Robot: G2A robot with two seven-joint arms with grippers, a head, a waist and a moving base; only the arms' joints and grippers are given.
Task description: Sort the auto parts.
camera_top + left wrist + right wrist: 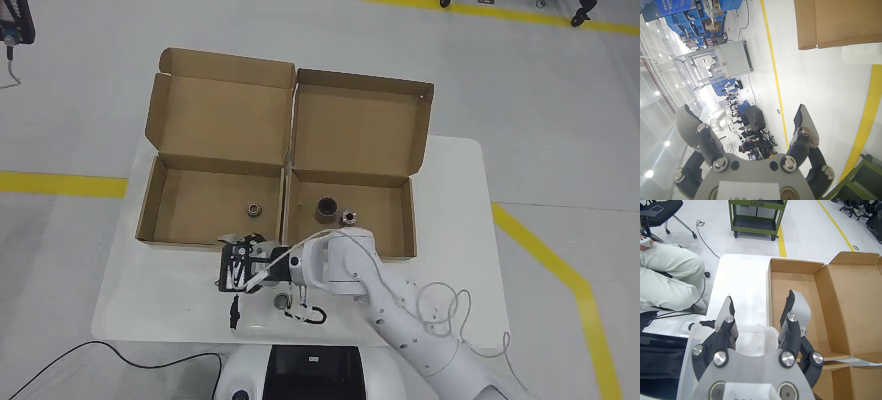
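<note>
Your white desk (450, 200) stands on a pale workshop floor (80, 100) marked with yellow lines, and two open cardboard boxes sit side by side along its far half. The arm crossing the near edge hides much of the clear tray (753, 326), so you can barely read what lies in it beyond a black hooked piece (312, 317) at its near right. In the left box (200, 205) a small ring (254, 209) lies toward the right side; its axis is too small to judge. In the right box (385, 215) a dark sleeve (326, 209) stands with its bore facing up, and a small metal piece (349, 216) sits just beside it on the right. Your right end effector (761, 296) hangs released and empty over the tray, just near of the left box. Your left end effector (743, 108) is spread wide, grasping nothing, aimed off toward the room.
</note>
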